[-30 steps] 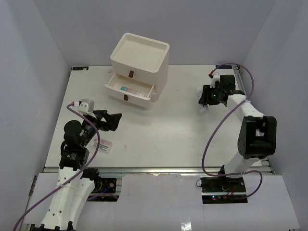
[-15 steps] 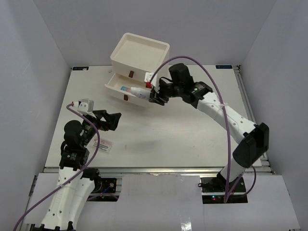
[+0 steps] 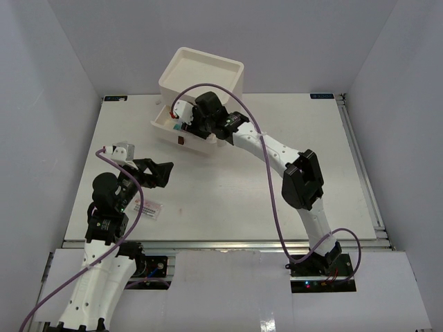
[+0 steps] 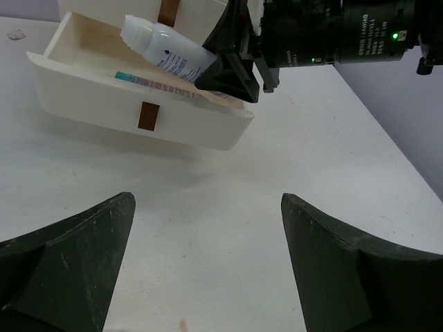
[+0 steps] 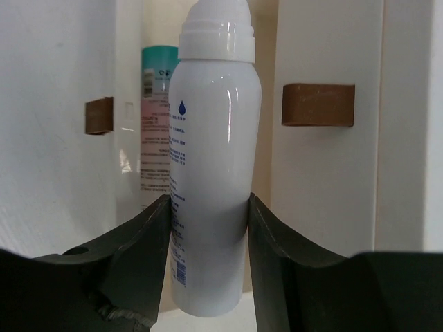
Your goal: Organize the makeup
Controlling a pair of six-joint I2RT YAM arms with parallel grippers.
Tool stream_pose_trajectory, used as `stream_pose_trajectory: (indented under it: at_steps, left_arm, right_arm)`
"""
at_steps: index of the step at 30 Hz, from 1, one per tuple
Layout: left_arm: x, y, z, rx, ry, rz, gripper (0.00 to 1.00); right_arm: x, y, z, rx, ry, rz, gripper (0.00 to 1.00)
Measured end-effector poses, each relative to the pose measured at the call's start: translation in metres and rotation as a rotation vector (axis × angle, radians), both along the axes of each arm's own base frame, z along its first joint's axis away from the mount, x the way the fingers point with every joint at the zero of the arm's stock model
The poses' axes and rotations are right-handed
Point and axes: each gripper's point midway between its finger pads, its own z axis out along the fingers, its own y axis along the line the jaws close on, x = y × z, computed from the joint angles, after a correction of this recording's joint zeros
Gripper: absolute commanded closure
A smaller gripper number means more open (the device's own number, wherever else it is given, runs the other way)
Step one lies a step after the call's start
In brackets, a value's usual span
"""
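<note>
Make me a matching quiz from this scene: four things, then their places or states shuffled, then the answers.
1 white tube with blue print
2 teal-pink tube
3 flat packet
4 left claw

A lying in the open drawer
B open, holding nothing
C gripped by the right claw
D flat on the table

Pairs: 1-C, 2-A, 3-D, 4-B

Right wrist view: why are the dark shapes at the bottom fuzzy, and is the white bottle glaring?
Right wrist view: the right pincer looks soft-edged, likely too near the lens; the white tube carries a bright vertical streak of glare. Left wrist view: a soft shadow lies under the drawer.
</note>
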Motion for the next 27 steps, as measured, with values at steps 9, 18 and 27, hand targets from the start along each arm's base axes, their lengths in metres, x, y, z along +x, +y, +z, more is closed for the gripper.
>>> stream_pose_trajectory:
  at_steps: [9, 18, 27]
  left_arm:
    - [-0.001, 0.0, 0.001, -0.001, -0.004, 0.0, 0.02]
    - [-0.002, 0.0, 0.004, -0.002, -0.014, 0.0, 0.02]
    - [-0.004, 0.001, 0.006, -0.003, -0.026, 0.0, 0.02]
  right_arm:
    - [0.009, -0.003, 0.015, 0.043, -0.027, -0.051, 0.21]
    - [-0.054, 0.014, 0.075, 0.159, 0.03, 0.267, 0.55]
    - [-0.115, 0.022, 0.057, 0.157, 0.171, 0.569, 0.92]
